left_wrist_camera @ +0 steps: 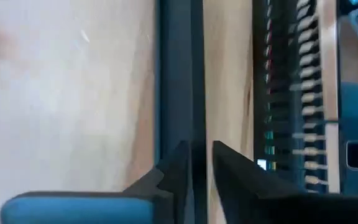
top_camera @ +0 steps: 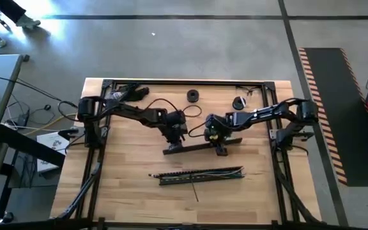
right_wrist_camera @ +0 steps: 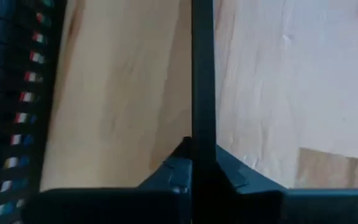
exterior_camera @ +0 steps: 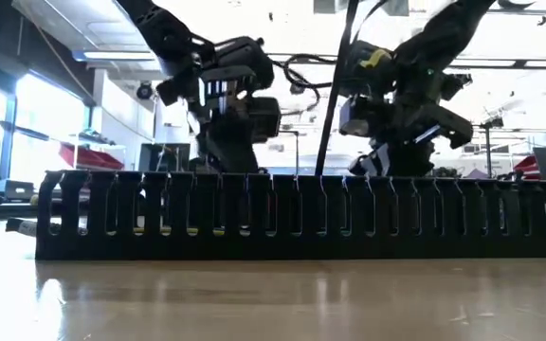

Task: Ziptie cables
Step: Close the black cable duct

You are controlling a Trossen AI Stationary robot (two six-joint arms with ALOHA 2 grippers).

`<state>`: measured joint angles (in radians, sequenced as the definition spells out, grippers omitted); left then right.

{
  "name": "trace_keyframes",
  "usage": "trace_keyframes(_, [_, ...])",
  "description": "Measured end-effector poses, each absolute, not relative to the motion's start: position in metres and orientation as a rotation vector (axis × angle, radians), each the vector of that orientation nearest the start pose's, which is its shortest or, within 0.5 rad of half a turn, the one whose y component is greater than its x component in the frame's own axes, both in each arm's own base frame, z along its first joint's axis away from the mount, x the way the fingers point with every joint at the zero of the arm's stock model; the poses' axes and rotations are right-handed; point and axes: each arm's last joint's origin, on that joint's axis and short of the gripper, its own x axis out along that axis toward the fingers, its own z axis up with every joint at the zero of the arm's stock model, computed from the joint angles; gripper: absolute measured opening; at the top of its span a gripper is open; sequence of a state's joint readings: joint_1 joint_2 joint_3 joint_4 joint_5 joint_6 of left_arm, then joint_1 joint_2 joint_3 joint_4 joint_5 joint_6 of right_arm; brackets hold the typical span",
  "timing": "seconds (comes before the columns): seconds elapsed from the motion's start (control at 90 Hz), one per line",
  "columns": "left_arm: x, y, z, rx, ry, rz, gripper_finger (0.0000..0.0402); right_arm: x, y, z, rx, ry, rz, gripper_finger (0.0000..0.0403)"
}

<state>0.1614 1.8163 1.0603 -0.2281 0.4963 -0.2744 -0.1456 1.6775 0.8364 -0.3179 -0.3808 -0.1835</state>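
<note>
At a long black strip [top_camera: 195,148] mid-table: left gripper's fingers parted around one end, right gripper's fingers closed against its flat sides at the other. Best to keep it level and move both ends together without twisting, as it looks like a thin, smooth, rigid length of plastic likely to bow or slip if one end leads. Nearer the front edge of the pale, grained wooden table [top_camera: 126,191], close to the strip: a black slotted channel [top_camera: 171,179] with comb-like teeth, cradling the cables [top_camera: 225,170], thin pale wires running loose along it, not yet tied.
</note>
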Motion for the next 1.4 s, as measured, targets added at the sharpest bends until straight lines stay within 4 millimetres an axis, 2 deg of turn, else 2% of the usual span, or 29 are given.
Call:
trace_keyframes(0.178, [0.340,0.052,0.193,-0.379,0.901,-0.014,0.0123,0.289,-0.046,0.138,0.285,1.070,0.361,0.0002])
trace_keyframes(0.322, [0.338,0.036,0.217,-0.184,0.808,-0.027,0.0139,0.285,-0.064,0.140,0.466,1.020,0.406,0.0002])
trace_keyframes(0.4, [0.340,0.022,0.220,-0.107,0.781,-0.063,0.0140,0.284,-0.072,0.138,0.599,0.991,0.458,0.0002])
trace_keyframes(0.5, [0.342,0.004,0.219,-0.046,0.774,-0.078,0.0137,0.283,-0.077,0.125,0.716,1.006,0.499,0.0001])
trace_keyframes(0.622, [0.344,-0.012,0.210,-0.006,0.811,-0.005,0.0128,0.284,-0.078,0.103,0.813,1.059,0.517,0.0001])
trace_keyframes(0.711, [0.346,-0.020,0.203,-0.020,0.831,0.027,0.0121,0.286,-0.079,0.095,0.864,1.077,0.514,0.0001])
trace_keyframes(0.811, [0.349,-0.025,0.191,-0.044,0.868,0.038,0.0112,0.288,-0.079,0.092,0.859,1.078,0.503,0.0009])
trace_keyframes(0.9, [0.351,-0.028,0.182,-0.046,0.896,0.052,0.0105,0.289,-0.080,0.095,0.827,1.057,0.503,0.0032])
trace_keyframes(1.056, [0.351,-0.030,0.175,-0.023,0.923,0.080,0.0094,0.295,-0.083,0.103,0.779,1.037,0.488,0.0101])
trace_keyframes(1.222, [0.351,-0.029,0.175,-0.037,0.926,0.114,0.0090,0.299,-0.089,0.116,0.753,1.090,0.481,0.0172])
trace_keyframes(1.4, [0.349,-0.033,0.176,-0.058,0.923,0.125,0.0090,0.299,-0.097,0.137,0.529,1.257,0.309,0.0201])
